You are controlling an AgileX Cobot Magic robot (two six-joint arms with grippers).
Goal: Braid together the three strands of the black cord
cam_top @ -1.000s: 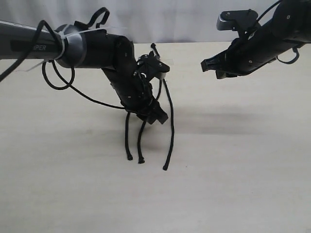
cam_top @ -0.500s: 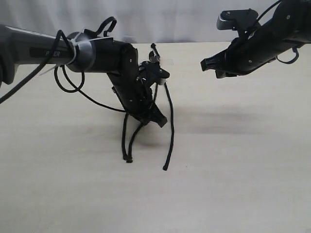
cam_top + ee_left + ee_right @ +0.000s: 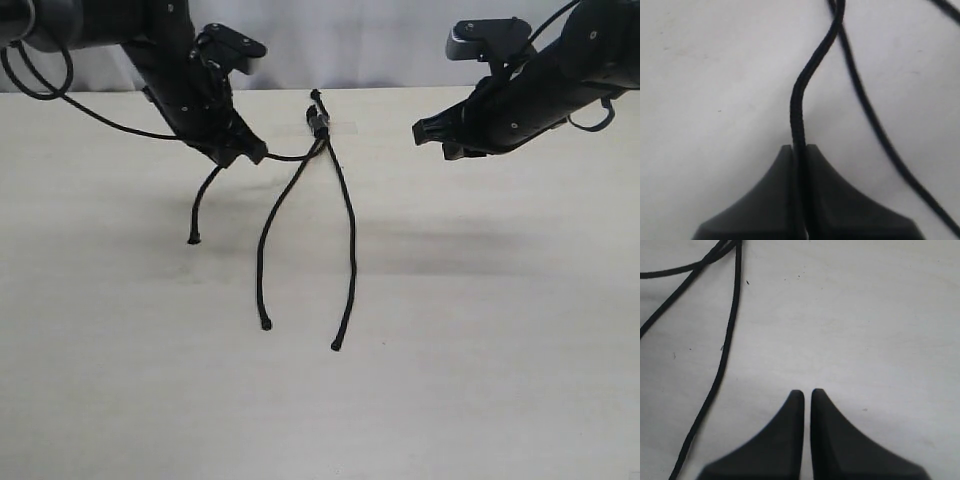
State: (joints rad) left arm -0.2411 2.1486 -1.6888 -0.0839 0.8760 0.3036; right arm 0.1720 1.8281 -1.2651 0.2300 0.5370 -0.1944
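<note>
The black cord's knot point(image 3: 319, 122) with its clear tape strip sits at the back middle of the table. Three strands fan out from it. My left gripper point(image 3: 243, 156) is shut on the left strand point(image 3: 807, 75), whose free end point(image 3: 200, 210) droops to the table with its tip further left. The middle strand point(image 3: 272, 240) and the right strand point(image 3: 349, 250) lie loose, running toward the front. My right gripper point(image 3: 420, 134) hovers to the right of the knot, shut with nothing held; its view shows the right strand point(image 3: 726, 355) and fingertips point(image 3: 796, 396) over bare table.
Thick glossy cables point(image 3: 100, 118) loop off the left arm above the back left of the beige table point(image 3: 480, 350). A pale curtain point(image 3: 360, 40) stands behind the table's far edge. The right arm point(image 3: 540, 85) hangs over the back right.
My left gripper has swung from the cord's middle up and to the left, pulling one strand out sideways away from the other two. The right arm has stayed still.
</note>
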